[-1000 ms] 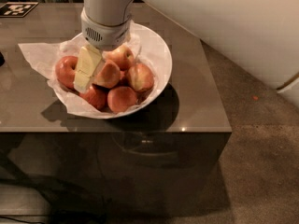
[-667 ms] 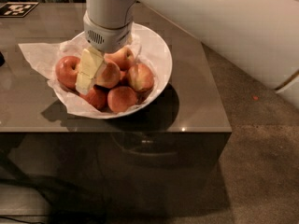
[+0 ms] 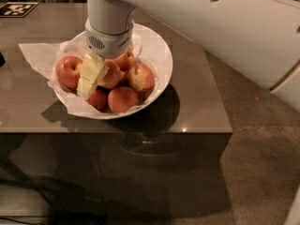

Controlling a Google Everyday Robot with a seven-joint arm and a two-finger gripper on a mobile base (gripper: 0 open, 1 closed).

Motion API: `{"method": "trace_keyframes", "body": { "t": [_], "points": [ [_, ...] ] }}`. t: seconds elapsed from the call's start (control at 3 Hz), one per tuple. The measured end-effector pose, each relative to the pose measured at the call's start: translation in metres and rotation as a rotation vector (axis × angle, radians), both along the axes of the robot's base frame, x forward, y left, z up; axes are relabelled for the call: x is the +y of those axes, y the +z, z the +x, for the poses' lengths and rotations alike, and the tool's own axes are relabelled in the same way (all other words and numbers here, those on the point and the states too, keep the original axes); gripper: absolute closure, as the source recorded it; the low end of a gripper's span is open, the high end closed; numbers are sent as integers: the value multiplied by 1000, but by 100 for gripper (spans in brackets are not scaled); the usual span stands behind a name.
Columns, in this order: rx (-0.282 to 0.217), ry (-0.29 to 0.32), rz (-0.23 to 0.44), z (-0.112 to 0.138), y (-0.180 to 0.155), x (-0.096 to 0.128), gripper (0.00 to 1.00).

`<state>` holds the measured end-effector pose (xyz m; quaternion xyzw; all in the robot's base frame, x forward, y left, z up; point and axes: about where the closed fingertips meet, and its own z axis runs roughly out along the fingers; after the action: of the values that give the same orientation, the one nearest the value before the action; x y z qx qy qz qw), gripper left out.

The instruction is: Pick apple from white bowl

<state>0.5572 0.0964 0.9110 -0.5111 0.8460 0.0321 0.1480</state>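
— Down inside the white bowl (image 3: 165,62), on the grey table (image 3: 201,102): gripper (image 3: 90,79), hanging from the white arm (image 3: 197,27), set low among the fruit. Lying against the left flank of the apple (image 3: 115,75), near the middle of the heap.

— Parted or closed? Holding anything?

— Parted, holding nothing yet. No sign of a lift: apple resting on its neighbours, sticker out of sight.

— And the handling?

— Probably firm and fairly hefty for its kind. Smooth, waxy skin, so likely slippery. Round, hence prone to roll or squirt out of a shallow pinch. Best taken squarely across the widest part, at the sides, and not too hard, since it probably bruises easily.

— Contents of the bowl?

— Lined with crumpled white paper (image 3: 37,55), spilling over the left rim onto the table. About six apples piled on top. Evenly red apple with a stem dimple (image 3: 68,71) at far left, just beside the gripper. Paler apple (image 3: 142,77) on the right, touching the apple. Dark red apple (image 3: 97,100) and front apple (image 3: 123,100) nearest the camera. Back apple (image 3: 125,61) half hidden under the wrist.

— Risks?

— Packed tight, so little room to slip down either side. Could nudge neighbours or snag the paper on the way up. Worth lifting straight and slowly.
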Motion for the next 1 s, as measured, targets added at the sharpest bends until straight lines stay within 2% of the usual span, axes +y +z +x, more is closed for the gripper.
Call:
{"method": "trace_keyframes", "body": {
  "t": [0.33, 1.0],
  "points": [
    [9, -6, 17, -2, -7, 1, 19],
    [9, -6, 17, -2, -7, 1, 66]
  ]
}}
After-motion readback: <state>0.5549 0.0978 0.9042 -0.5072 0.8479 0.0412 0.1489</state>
